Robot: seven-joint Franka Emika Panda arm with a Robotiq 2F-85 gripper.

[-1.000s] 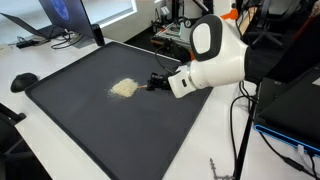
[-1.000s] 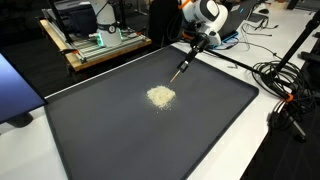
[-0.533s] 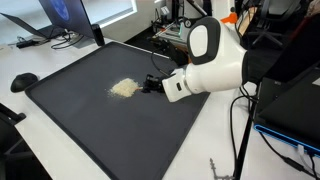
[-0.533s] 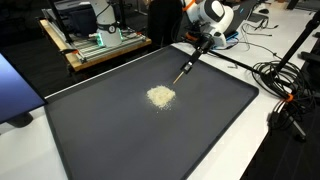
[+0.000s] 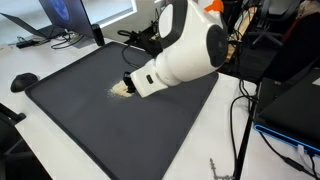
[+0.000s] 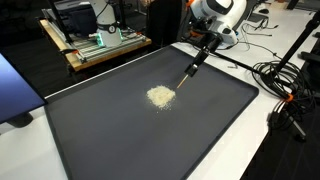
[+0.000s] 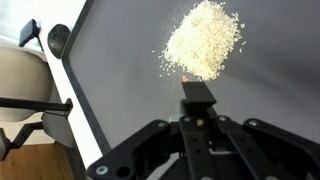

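Observation:
A small heap of pale grains (image 6: pixel 160 96) (image 5: pixel 121 89) (image 7: pixel 203 40) lies near the middle of a big black mat (image 6: pixel 120 140) (image 5: pixel 90 130) (image 7: pixel 130 90). My gripper (image 6: pixel 207 52) (image 5: pixel 131 82) (image 7: pixel 197 112) is shut on a thin, pale stick-like tool (image 6: pixel 192 72) (image 7: pixel 197 93). The tool slants down towards the mat, and its tip hovers just beside the edge of the heap that faces the gripper. In an exterior view the white arm (image 5: pixel 185 50) hides part of the heap and the tool.
The mat covers most of a white table (image 5: pixel 60 62). A black mouse (image 5: pixel 24 81) lies off one corner, with a monitor stand (image 5: pixel 66 40) behind it. Cables (image 6: pixel 285 85) lie on the table beside the mat. A wooden cart (image 6: pixel 100 45) stands beyond it.
The arm has swung over the mat and the gripper has risen a little. The gripper stays shut on the tool.

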